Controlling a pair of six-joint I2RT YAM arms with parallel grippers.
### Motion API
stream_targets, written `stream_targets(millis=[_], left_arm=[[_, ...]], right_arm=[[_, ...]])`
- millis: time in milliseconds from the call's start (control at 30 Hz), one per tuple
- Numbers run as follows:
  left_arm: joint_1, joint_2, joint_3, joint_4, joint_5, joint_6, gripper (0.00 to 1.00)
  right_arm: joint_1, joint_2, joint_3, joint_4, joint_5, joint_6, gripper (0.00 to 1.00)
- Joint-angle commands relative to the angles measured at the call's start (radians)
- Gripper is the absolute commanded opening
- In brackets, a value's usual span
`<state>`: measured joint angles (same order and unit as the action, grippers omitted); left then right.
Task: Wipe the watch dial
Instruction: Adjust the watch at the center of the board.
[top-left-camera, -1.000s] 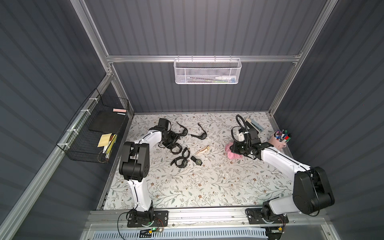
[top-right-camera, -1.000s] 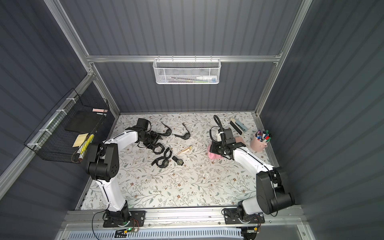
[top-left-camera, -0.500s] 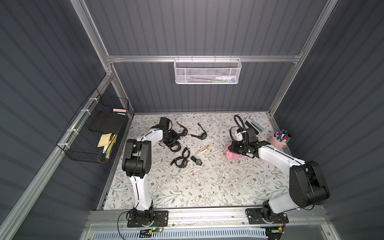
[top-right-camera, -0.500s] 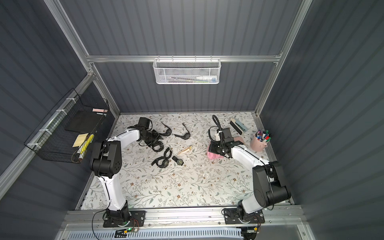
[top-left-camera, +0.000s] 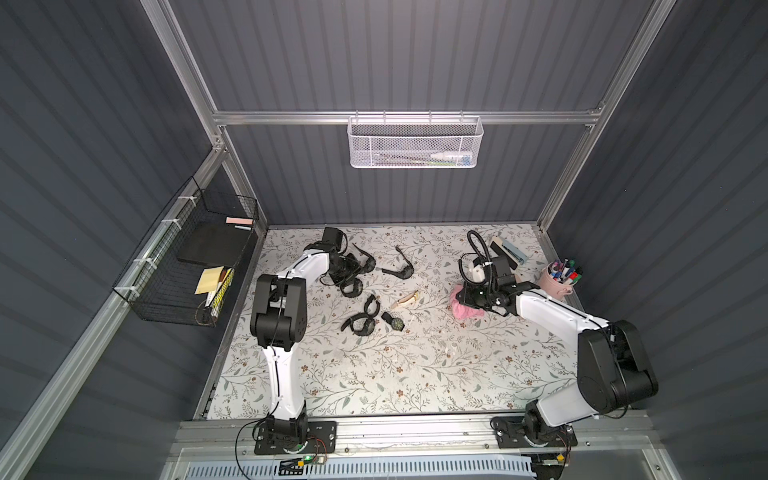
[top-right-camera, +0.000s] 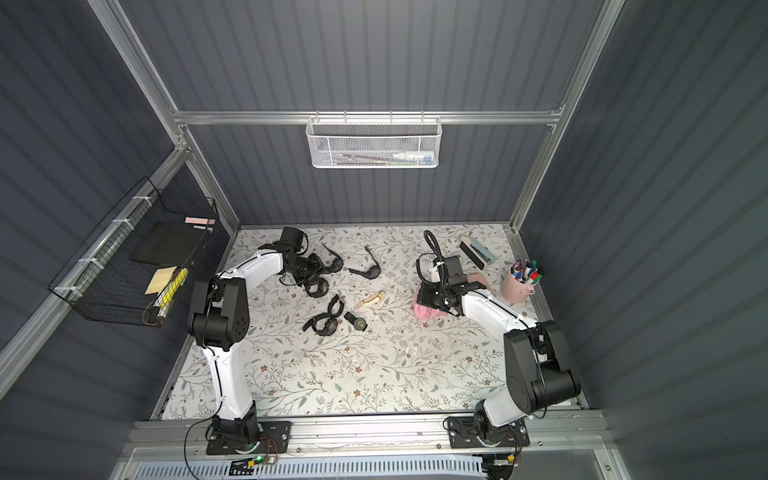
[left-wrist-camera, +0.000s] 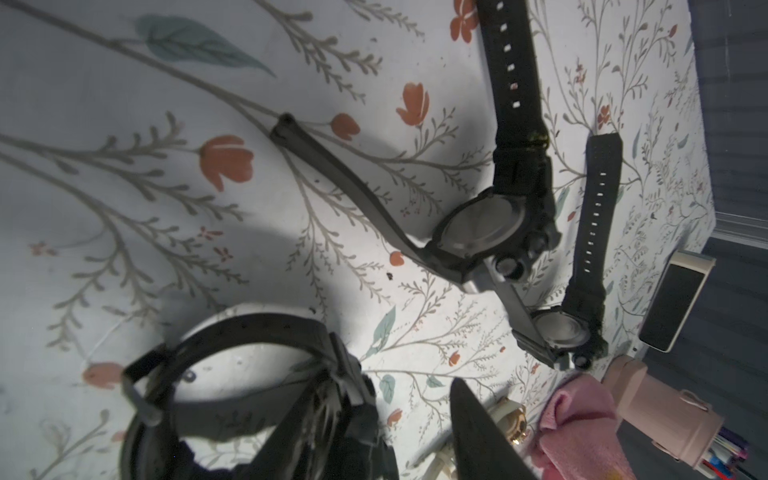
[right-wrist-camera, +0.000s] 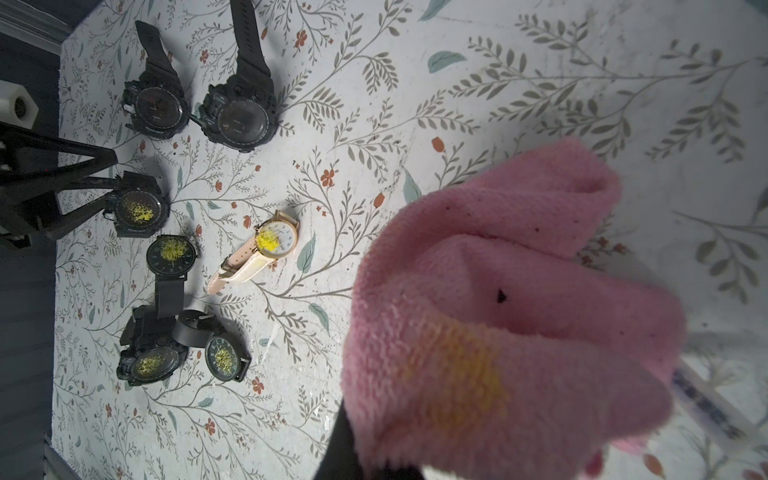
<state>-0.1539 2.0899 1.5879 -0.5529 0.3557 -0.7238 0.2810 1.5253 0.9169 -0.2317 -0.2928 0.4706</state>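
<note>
Place: we read this as a robotics lab cell, not a home or a shop.
Enclosure: dark ribbed walls (top-left-camera: 415, 62) on an aluminium frame (top-left-camera: 407, 117) box in a small work floor.
Machines: we see a left arm (top-left-camera: 286, 316) and a right arm (top-left-camera: 557, 316) bolted to a rail (top-left-camera: 415, 430) at the front, with loose cables at their bases.
Surface: a floral mat (top-left-camera: 415, 374) covers the floor.
Props: watches (right-wrist-camera: 172, 253) lie grouped, with several dials smeared yellow.
Storage: a white basket (top-left-camera: 374, 145), a black basket (top-left-camera: 166, 291) and a pen cup (top-left-camera: 555, 284).
</note>
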Motion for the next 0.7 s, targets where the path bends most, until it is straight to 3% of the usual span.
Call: stream_targets(millis=[0,233,667], left_arm=[[-0.018,0.054,0.071,-0.101,-0.074,0.108,0.51],[-0.056,0.136,0.180,-0.190,-0.154,0.195,0.49],[-0.062,0.165,0.216,-0.214,-0.167,0.246,0.39]], right_arm=[[-0.003,0.009,0.020,0.012,-0.013,0.003,0.00],[-0.003,0.009,0.014,0.017,-0.012,0.005,0.00],[-0.003,0.013,0.011,0.023,-0.014,0.010,0.00]])
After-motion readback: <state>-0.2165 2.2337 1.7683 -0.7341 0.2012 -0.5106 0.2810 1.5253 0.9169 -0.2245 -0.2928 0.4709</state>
